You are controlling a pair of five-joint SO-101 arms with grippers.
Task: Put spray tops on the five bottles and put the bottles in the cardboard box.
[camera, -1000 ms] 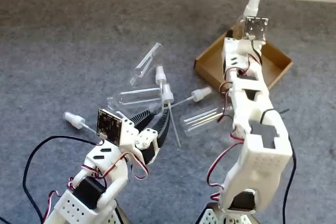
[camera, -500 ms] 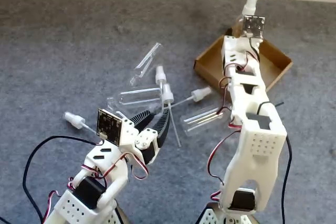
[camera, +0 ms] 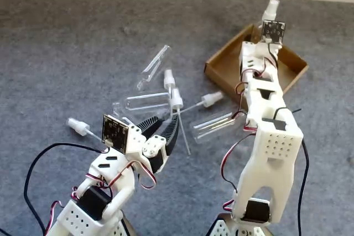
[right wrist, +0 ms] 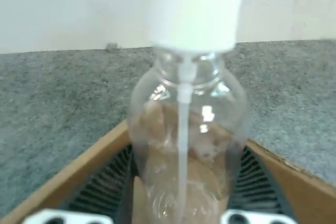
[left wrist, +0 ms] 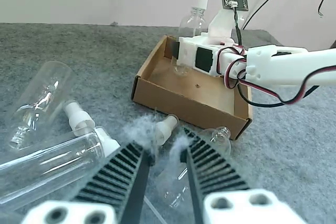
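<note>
the capped bottle (right wrist: 186, 129), clamped upright in the right gripper (right wrist: 184, 198), has shifted a little rightward since a second ago, over the box's (camera: 213, 66) far corner. the right wrist view shows its dip tube (right wrist: 181, 145). the left gripper's (left wrist: 164, 163) jaws sit slightly apart beside loose bottles (camera: 146, 102).

One capped clear bottle (right wrist: 186, 145) upright at the cardboard box (camera: 220, 69) — other bottles (camera: 145, 102) and spray tops (camera: 209, 100) lie nearby.

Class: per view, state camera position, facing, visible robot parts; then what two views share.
High view: above the table, looking down on left arm, right arm and box.
Left wrist view: left wrist, facing the box past the nearly shut left gripper.
Right wrist view: right wrist, facing the bottle in the right gripper.
Shared: box and bottle.
</note>
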